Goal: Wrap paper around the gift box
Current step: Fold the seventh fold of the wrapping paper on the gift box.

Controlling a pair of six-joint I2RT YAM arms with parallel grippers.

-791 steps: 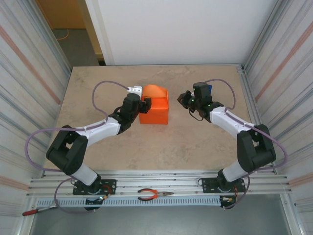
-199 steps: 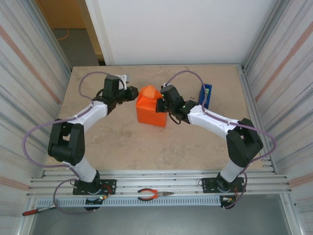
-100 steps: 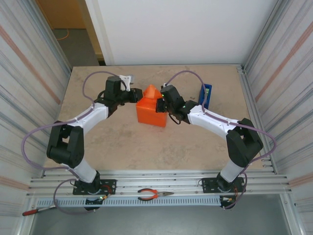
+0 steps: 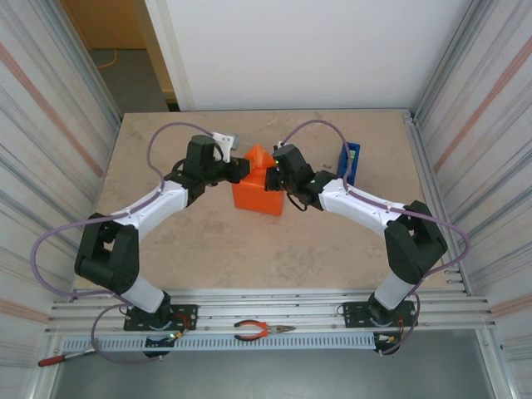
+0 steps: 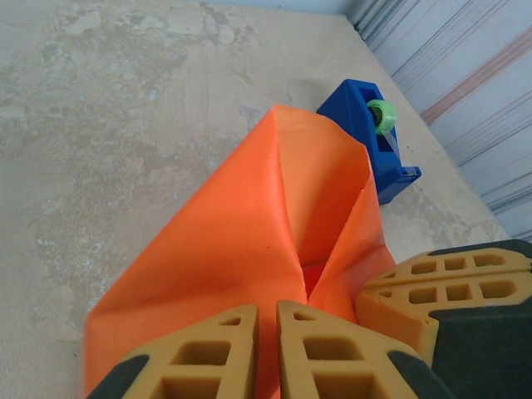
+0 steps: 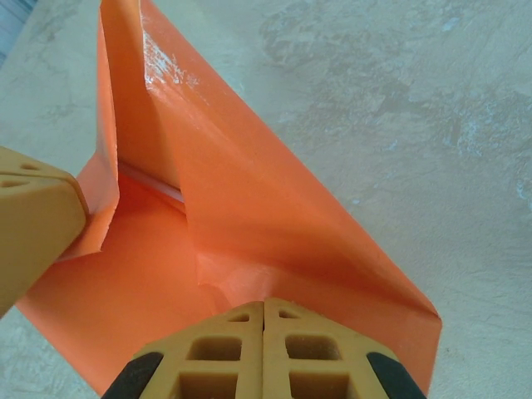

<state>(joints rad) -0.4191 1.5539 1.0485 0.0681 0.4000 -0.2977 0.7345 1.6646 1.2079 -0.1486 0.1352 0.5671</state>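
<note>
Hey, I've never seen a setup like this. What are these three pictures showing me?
Two robot arms, one left and one right, are bolted at the near edge of a table, each ending in a two-finger gripper. The wide picture looks down from above and behind them. The other two come from cameras on the wrists, so each shows its own yellow fingers at the bottom. In the middle sits the gift box, covered in orange paper. The left gripper looks nearly shut, just over it; the right gripper is shut, tips against the paper. A blue tape dispenser stands to the right.
</note>
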